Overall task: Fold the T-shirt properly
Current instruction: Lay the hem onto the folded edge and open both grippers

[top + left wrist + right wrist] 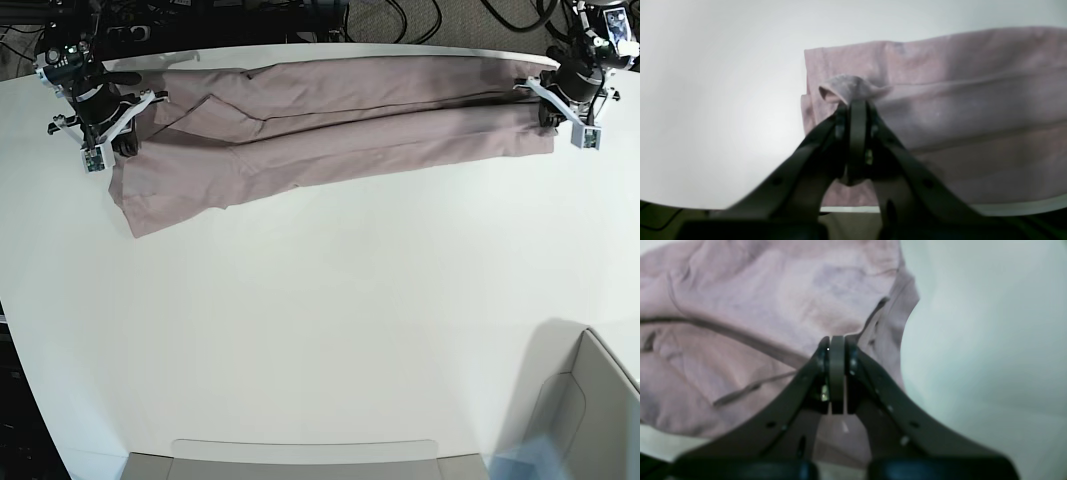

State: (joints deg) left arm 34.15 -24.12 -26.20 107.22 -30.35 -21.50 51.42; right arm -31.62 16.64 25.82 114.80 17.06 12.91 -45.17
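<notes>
The dusty-pink T-shirt (340, 125) lies stretched across the far side of the white table (320, 320), folded lengthwise into a long band. My left gripper (548, 108) is at the band's right end, shut on a pinched fold of the T-shirt (940, 110) near its corner; the left gripper (857, 100) shows cloth bunched at its tips. My right gripper (125, 135) is at the left end, shut on the T-shirt (756, 306) edge; the right gripper (836, 338) has its jaws pressed together over the cloth. A sleeve hangs loose at the left front.
A grey box (590, 410) stands at the table's near right corner. A pale tray edge (300, 452) runs along the near side. Cables and dark equipment (420, 20) sit beyond the far table edge.
</notes>
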